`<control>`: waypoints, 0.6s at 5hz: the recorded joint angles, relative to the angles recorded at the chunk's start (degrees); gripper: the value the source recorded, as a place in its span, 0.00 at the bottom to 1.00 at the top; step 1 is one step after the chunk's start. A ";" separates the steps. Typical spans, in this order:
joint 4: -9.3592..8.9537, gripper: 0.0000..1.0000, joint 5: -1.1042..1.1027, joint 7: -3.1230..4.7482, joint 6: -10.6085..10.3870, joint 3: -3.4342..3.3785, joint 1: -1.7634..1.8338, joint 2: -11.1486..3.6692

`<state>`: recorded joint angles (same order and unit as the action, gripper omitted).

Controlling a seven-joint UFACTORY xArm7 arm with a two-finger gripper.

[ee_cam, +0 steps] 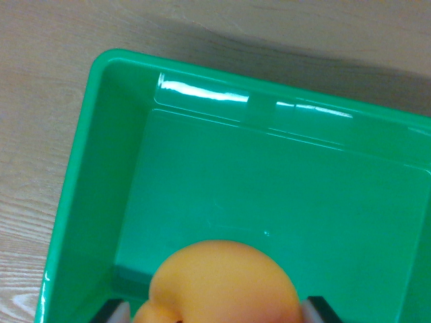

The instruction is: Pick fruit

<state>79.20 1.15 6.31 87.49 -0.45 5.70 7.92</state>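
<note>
A green bin [101, 155] fills most of the wrist view, seen from above, and it stands on a pale wood-grain table [40, 101] that shows along the top and down the wrist view's left. The bin's rim runs from its rounded far-left corner across the top and off the wrist view's right edge; its glossy far wall carries two bright streaks of reflected light. Its floor is flat, smooth and bare ahead of the jaws. At the bottom centre an orange fruit [222, 286], rounded with a finely pitted skin and a small lobe at its lower left, sits between the two pale finger pads of the gripper [219, 313]. One pad shows at the fruit's left flank, the other at its right, each backed by a dark finger body, and both lie right against the fruit's sides, so the jaws are closed about as wide as the fruit and have hold of it. The fruit is over the bin's near part, with a dark shadow on the floor just to its left. Whether it touches the floor cannot be told.
</note>
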 joint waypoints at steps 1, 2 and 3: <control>0.00 1.00 0.00 0.00 0.00 0.00 0.00 0.00; 0.40 1.00 -0.01 -0.01 0.60 0.00 0.00 0.20; 0.40 1.00 -0.01 -0.01 0.60 0.00 0.00 0.20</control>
<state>79.60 1.14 6.29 88.09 -0.45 5.70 8.12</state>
